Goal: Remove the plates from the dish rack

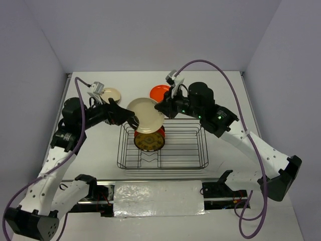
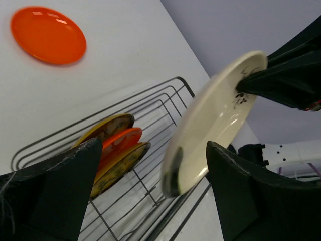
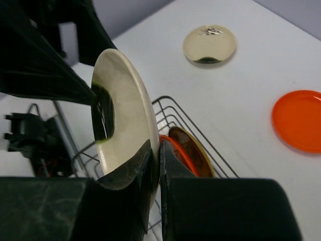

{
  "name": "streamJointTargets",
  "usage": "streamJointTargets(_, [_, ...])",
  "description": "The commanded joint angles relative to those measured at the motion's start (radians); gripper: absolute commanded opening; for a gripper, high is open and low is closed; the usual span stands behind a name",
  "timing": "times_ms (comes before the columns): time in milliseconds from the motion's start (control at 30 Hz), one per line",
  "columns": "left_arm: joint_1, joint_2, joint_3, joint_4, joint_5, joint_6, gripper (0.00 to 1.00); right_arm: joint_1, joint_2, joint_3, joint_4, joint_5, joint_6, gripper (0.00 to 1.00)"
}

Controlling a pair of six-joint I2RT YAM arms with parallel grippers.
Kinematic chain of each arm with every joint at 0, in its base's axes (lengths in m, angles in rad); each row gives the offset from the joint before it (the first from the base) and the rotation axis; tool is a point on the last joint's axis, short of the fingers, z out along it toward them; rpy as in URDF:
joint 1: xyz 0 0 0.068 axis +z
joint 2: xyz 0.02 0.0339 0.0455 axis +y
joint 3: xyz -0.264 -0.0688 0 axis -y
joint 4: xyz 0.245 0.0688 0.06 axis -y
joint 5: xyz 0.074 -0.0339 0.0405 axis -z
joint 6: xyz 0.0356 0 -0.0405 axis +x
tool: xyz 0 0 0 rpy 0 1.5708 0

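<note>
A cream plate (image 1: 145, 115) hangs tilted over the back left of the dish rack (image 1: 163, 145). My right gripper (image 1: 161, 109) is shut on its right rim, and the pinch shows in the right wrist view (image 3: 156, 150). My left gripper (image 1: 131, 119) is open, one finger on each side of the plate's left edge (image 2: 173, 173), with gaps showing in the left wrist view. Three plates stand in the rack's divider: a yellow one (image 2: 105, 128), an orange-red one (image 2: 120, 143) and a yellow-brown one (image 2: 120, 165).
An orange-red plate (image 1: 159, 92) and a cream plate (image 1: 111, 94) lie flat on the white table behind the rack. A clear plastic sheet (image 1: 158, 198) lies between the arm bases at the near edge. Purple cables loop over both arms.
</note>
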Motion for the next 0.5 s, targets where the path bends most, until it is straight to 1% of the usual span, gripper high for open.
streamJointTargets(0, [0.002, 0.040, -0.021, 0.129, 0.142, -0.053, 0.96, -0.055, -0.059, -0.028, 0.156, -0.191, 0.153, 0.00])
streamJointTargets(33, [0.000, 0.058, -0.015, 0.115, 0.128, -0.047, 0.94, -0.061, -0.063, -0.034, 0.173, -0.229, 0.183, 0.00])
streamJointTargets(67, [0.000, 0.066, -0.015, 0.106, 0.124, -0.039, 0.91, -0.067, -0.070, -0.043, 0.182, -0.232, 0.191, 0.00])
streamJointTargets(133, [0.000, 0.078, -0.016, 0.112, 0.124, -0.037, 0.70, -0.077, -0.070, -0.048, 0.197, -0.237, 0.208, 0.00])
streamJointTargets(167, [0.000, 0.081, -0.018, 0.115, 0.125, -0.040, 0.57, -0.078, -0.065, -0.048, 0.201, -0.243, 0.213, 0.00])
streamJointTargets(200, [0.000, 0.086, -0.013, 0.122, 0.122, -0.043, 0.30, -0.083, -0.054, -0.050, 0.205, -0.248, 0.220, 0.00])
streamJointTargets(233, [0.000, 0.094, -0.006, 0.124, 0.104, -0.054, 0.00, -0.092, -0.041, -0.051, 0.204, -0.234, 0.234, 0.22])
streamJointTargets(267, [0.000, 0.097, -0.006, 0.122, 0.104, -0.054, 0.00, -0.092, -0.041, -0.051, 0.201, -0.234, 0.242, 0.22])
streamJointTargets(300, [0.002, 0.101, 0.003, 0.118, 0.058, -0.069, 0.00, -0.103, -0.041, -0.062, 0.195, -0.217, 0.251, 0.87])
streamJointTargets(333, [0.002, 0.112, 0.026, 0.072, -0.047, -0.079, 0.00, -0.115, -0.053, -0.077, 0.163, -0.129, 0.272, 1.00])
streamJointTargets(367, [0.003, 0.121, 0.046, 0.031, -0.124, -0.088, 0.00, -0.123, -0.068, -0.077, 0.141, -0.060, 0.286, 1.00])
streamJointTargets(400, [0.014, 0.132, 0.066, -0.017, -0.202, -0.099, 0.00, -0.123, -0.086, -0.105, 0.121, 0.097, 0.301, 1.00])
streamJointTargets(467, [0.052, 0.184, 0.124, -0.136, -0.325, -0.149, 0.00, -0.132, -0.157, -0.148, 0.099, 0.218, 0.335, 1.00])
